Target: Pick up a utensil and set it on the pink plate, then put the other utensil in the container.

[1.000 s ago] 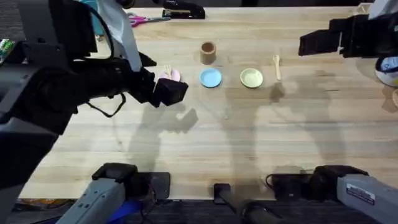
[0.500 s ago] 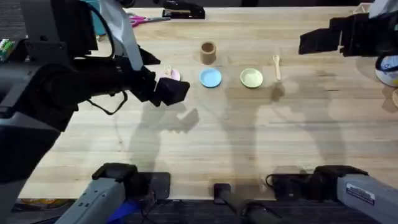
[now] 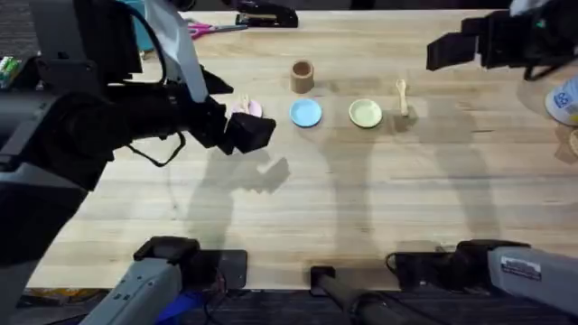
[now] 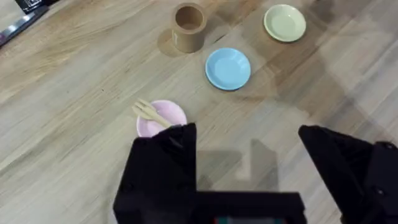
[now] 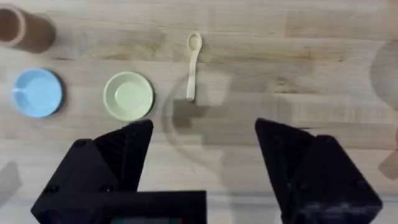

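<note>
Your fork (image 4: pixel 151 112) already lies across the pink plate (image 4: pixel 163 118), tines overhanging its rim on the side toward the surface's far edge, so the step in hand is, by my reading, the spoon (image 5: pixel 192 65). It lies flat on the bare surface just beside the yellow-green plate (image 5: pixel 129 95), on the side toward the right edge, bowl pointing to the far edge. The right tool (image 5: pixel 205 155) hovers above and short of it, spread wide and empty. Bring it down over the middle of the handle with the fingers straddling it crosswise, and keep clear of the yellow-green plate's rim as you close. The brown container (image 3: pixel 302 76) stands toward the far edge, beyond the blue plate (image 3: pixel 305 112), so you will carry the spoon across two plates; lift well before you travel. The left tool (image 4: pixel 249 155) is wide open, holding nothing, just on the near side of the pink plate. The left wrist view gives you the fork's lie on the plate clearly, which the overhead view half hides behind the arm; the right wrist view gives the spoon's orientation.
</note>
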{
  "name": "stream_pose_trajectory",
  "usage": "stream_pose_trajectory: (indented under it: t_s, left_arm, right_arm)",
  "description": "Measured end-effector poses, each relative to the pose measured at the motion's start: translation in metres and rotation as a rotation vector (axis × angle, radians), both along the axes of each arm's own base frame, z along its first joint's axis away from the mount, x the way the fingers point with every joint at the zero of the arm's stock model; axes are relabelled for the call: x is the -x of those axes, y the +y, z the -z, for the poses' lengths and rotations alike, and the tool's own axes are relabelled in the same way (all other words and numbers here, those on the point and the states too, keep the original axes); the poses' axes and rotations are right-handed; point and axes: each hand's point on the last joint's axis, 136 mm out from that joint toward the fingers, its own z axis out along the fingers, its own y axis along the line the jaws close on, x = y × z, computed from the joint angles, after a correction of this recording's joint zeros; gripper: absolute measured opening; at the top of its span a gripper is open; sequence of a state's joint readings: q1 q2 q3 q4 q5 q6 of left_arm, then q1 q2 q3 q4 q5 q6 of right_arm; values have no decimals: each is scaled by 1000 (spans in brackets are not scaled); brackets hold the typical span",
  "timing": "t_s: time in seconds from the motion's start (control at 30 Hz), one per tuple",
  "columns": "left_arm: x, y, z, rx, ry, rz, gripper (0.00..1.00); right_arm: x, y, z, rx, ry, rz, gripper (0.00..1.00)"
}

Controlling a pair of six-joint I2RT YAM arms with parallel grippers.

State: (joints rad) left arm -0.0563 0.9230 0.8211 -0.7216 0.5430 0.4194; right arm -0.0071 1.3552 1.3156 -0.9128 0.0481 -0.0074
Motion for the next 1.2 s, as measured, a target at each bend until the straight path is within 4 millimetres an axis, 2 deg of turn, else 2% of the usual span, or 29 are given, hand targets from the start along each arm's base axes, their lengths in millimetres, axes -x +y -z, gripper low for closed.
stream_pose_trajectory:
  t_s: [0.13, 0.27, 0.47, 0.53, 1.0, 1.2]
  left_arm:
    - [0, 0, 0, 0, 0, 0, 995]
    - [0, 0, 0, 2, 0, 3, 995]
    - [0, -1, 0, 3, 0, 3, 995]
    - [0, -1, 0, 3, 0, 3, 995]
    - [0, -1, 0, 4, 0, 4, 996]
    - [0, -1, 0, 5, 0, 5, 995]
  right_arm:
    - [-22, -3, 18, 15, 43, 1, 997]
    - [-40, -4, 50, 18, 107, 2, 998]
    - [-47, -4, 103, 18, 244, 3, 996]
    - [-48, -4, 115, 16, 271, 8, 997]
    - [-58, -2, 161, 5, 338, 32, 996]
    - [-60, 7, 168, 5, 353, 32, 996]
